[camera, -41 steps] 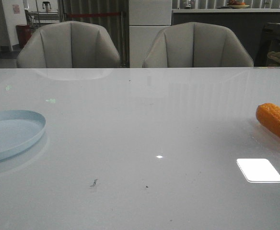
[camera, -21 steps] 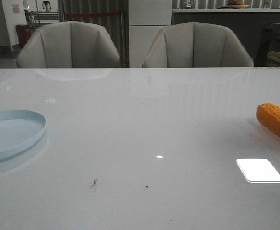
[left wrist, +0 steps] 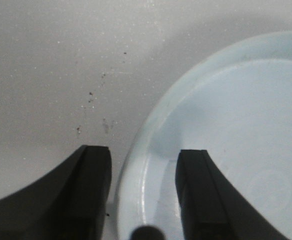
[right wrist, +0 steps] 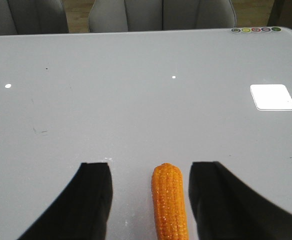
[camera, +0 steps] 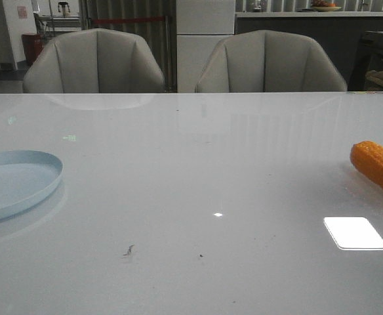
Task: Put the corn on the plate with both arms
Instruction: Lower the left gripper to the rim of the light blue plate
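The pale blue plate (camera: 14, 180) lies at the table's left edge in the front view. The orange corn (camera: 378, 167) lies at the far right, partly cut off by the frame. Neither gripper shows in the front view. In the left wrist view my left gripper (left wrist: 143, 160) is open and empty just above the plate (left wrist: 236, 125), and the plate's rim runs between its fingers. In the right wrist view my right gripper (right wrist: 151, 170) is open with the corn (right wrist: 170, 200) lying on the table between its fingers. The corn touches neither finger.
Two grey chairs (camera: 93, 62) (camera: 270, 62) stand behind the white table's far edge. A bright rectangular light reflection (camera: 354, 233) lies on the table near the corn. Small coloured stickers (right wrist: 256, 30) mark the table's far corner.
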